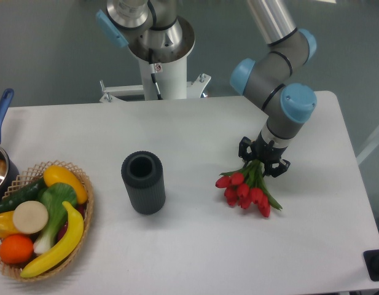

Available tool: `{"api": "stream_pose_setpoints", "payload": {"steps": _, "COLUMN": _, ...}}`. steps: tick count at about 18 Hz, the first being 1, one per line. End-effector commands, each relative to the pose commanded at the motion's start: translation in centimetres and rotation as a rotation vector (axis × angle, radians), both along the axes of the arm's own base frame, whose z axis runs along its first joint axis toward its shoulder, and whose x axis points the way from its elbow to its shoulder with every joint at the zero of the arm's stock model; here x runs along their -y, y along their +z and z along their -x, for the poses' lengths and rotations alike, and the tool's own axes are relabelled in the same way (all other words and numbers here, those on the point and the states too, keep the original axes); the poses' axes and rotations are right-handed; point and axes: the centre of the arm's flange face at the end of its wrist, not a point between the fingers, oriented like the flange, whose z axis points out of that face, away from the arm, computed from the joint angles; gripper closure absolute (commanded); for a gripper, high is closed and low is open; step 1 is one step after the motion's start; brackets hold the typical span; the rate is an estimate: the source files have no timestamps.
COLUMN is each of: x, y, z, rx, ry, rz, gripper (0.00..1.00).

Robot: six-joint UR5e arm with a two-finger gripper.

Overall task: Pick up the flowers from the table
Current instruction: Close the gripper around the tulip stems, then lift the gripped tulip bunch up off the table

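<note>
The flowers [246, 192], a bunch of red tulips with green stems, lie on the white table [195, 246] right of centre, blooms pointing toward the front. My gripper [263, 161] comes straight down over the stem end, and its black fingers stand close together around the stems. The stems' far end is hidden under the gripper. The blooms look slightly raised and shifted, but I cannot tell whether they have left the table.
A dark grey cylindrical cup [143, 182] stands upright left of the flowers. At the front left a wicker basket [85, 203] holds a banana, an orange and other produce. A pot with a blue handle [0, 117] sits at the left edge.
</note>
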Motion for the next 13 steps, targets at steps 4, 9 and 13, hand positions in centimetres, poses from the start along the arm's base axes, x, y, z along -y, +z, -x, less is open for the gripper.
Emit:
{"api": "stream_pose_setpoints", "payload": {"steps": 4, "x": 0.1, "y": 0.6, "z": 0.4, "rx": -0.007, "ry": 0.003, "rz": -0.003, "gripper": 0.59}}
{"api": "stream_pose_setpoints", "payload": {"steps": 9, "x": 0.3, "y": 1.7, "z": 0.5, "rx": -0.020, "ry": 0.009, "rz": -0.007, "gripper": 0.61}}
{"api": "stream_pose_setpoints", "payload": {"steps": 13, "x": 0.2, "y": 2.9, "z": 0.0, "rx": -0.034, "ry": 0.014, "rz": -0.012, "gripper": 0.61}}
